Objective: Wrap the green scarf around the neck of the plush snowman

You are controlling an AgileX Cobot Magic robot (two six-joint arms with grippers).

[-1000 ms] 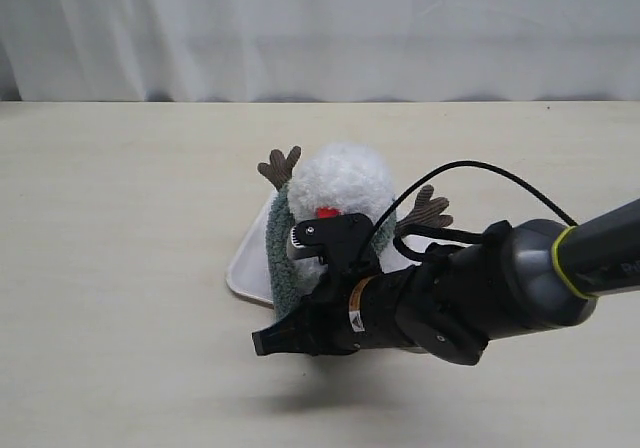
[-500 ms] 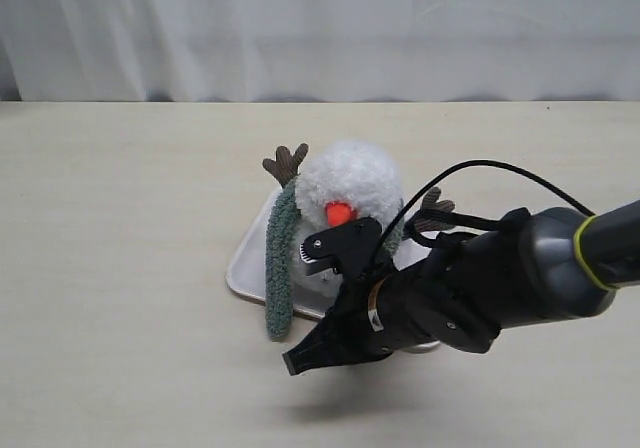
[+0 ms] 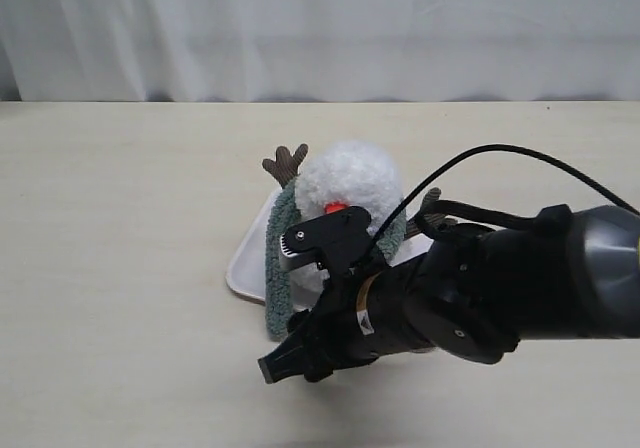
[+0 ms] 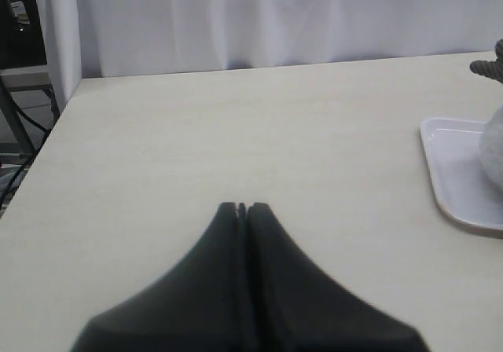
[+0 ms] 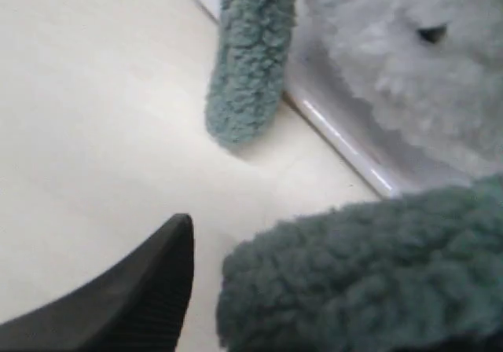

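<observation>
Since the green scarf already hangs down both sides of the plush snowman on its tray, the right tool looks released, its visible finger clear of one end. The left tool sits clenched, well aside over the tabletop.

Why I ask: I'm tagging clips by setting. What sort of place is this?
Probably a lab test bench: a pale wooden tabletop, a plain white curtain behind, and a black robot arm working over it.
</observation>
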